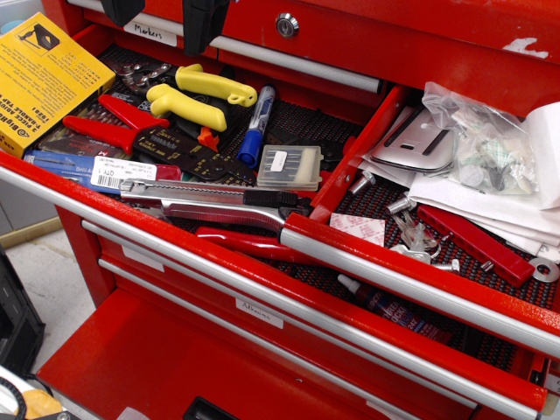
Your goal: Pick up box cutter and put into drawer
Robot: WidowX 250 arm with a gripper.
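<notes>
The box cutter (210,203) lies flat along the front of the left drawer, long side pointing left to right. The gripper (166,17) hangs high above it; I cannot tell how wide its jaws are. The papers drawer (411,262) is just right.

Brightness: bright and even, colours fully saturated on the red painted steel tool chest (262,350).
Light source: overhead, judging by highlights on upward-facing surfaces.
Glare: white streaks along the silver bar handle (420,284) of the right-hand drawer; sheen on the long slim silver-metal box cutter (210,199) and on the clear crinkled plastic bags (481,140).
Shadows: soft, short, mostly under tools on the black mesh liner (302,122).
Focus: sharp mid-frame; the dark gripper (166,17) at the top edge is slightly soft.
Distortion: no obvious bending at the edges.
</notes>
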